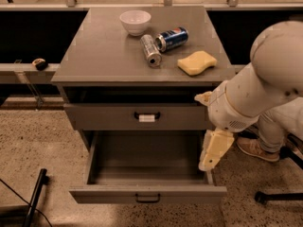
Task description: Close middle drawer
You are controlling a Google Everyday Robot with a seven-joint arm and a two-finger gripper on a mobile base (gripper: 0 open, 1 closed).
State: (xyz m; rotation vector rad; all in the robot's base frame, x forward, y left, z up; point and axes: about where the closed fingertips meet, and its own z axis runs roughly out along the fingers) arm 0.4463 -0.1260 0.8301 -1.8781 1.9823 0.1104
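The light is warm and rather dim, falling from above onto the table (pixel 109 56), whose top glows evenly. The bowl (pixel 135 21) near the back edge is the palest spot. Deep shadow lies under the front edge. The gripper (pixel 208 163), hanging below the front right corner, catches the light, cream against the gloom.

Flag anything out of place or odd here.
The middle drawer is pulled far out and looks empty. A silver can and a blue can lie on their sides on the cabinet top. The pincer hangs beside the drawer's right edge.
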